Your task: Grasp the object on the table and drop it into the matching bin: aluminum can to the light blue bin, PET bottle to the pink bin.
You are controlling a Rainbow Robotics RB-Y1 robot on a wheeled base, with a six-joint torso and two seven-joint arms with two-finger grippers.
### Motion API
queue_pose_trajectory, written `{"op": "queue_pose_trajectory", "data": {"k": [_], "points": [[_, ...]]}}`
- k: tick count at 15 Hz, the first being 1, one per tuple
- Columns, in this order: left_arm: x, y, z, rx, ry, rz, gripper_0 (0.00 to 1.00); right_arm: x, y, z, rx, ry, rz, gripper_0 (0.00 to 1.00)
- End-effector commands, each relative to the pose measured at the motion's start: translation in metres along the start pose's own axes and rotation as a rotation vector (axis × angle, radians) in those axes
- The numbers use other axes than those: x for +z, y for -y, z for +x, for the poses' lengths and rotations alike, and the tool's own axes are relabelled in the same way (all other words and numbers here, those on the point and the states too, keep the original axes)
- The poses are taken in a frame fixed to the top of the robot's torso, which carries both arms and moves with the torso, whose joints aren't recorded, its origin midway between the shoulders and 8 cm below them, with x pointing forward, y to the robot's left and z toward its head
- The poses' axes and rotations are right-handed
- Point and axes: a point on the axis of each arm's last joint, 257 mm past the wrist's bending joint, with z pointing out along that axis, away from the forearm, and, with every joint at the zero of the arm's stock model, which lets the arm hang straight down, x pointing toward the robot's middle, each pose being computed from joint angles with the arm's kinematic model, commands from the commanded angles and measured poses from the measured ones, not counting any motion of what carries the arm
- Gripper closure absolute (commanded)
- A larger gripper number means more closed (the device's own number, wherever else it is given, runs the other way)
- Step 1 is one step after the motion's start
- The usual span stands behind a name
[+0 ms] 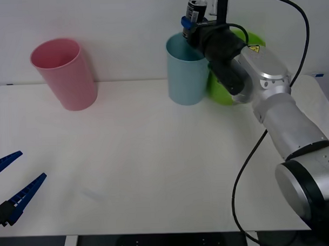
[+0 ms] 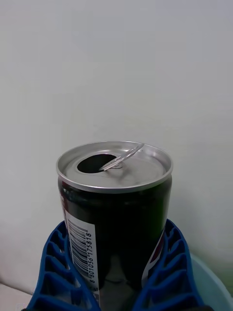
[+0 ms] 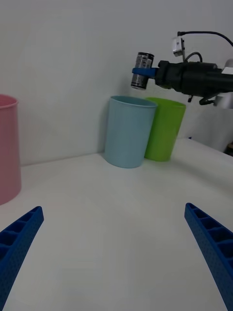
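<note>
The right end effector (image 1: pixel 189 23) grips the aluminum can (image 1: pixel 195 9) in the air, directly above the rim of the light blue bin (image 1: pixel 186 73) at the far side of the tabletop (image 1: pixel 155 166). A lime green bin (image 1: pixel 228 91) stands touching the blue bin's right side, and the pink bin (image 1: pixel 65 75) stands well apart at the far left. The left end effector (image 1: pixel 12 179) hangs open over the near left corner.

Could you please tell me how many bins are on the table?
3: the pink bin at the far left, the light blue bin at the far side, and a green bin touching its right side.
</note>
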Motion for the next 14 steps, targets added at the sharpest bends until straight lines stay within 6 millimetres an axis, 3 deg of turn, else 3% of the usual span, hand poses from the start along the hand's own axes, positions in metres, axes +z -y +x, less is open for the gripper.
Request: {"op": "queue_pose_trajectory", "data": {"k": [1,5,6,7,14], "points": [[0.0000,0.0000,0.0000,0.000,0.000,0.000,0.00,0.0002,-0.0007,0.0005,-0.015,-0.001,0.000,1.00],[0.0000,0.0000,0.0000,0.000,0.000,0.000,0.00,0.0003,-0.0012,0.0008,-0.021,-0.002,-0.001,0.99],[0.0000,0.0000,0.0000,0.000,0.000,0.000,0.00,0.0003,-0.0012,0.0008,-0.027,-0.002,-0.001,0.26],[0.0000,0.0000,0.0000,0.000,0.000,0.000,0.00,0.0003,-0.0016,0.0008,-0.028,-0.002,-0.002,0.00],[0.0000,0.0000,0.0000,0.000,0.000,0.000,0.00,-0.0018,-0.0016,0.0065,-0.041,-0.009,-0.007,0.00]]}}
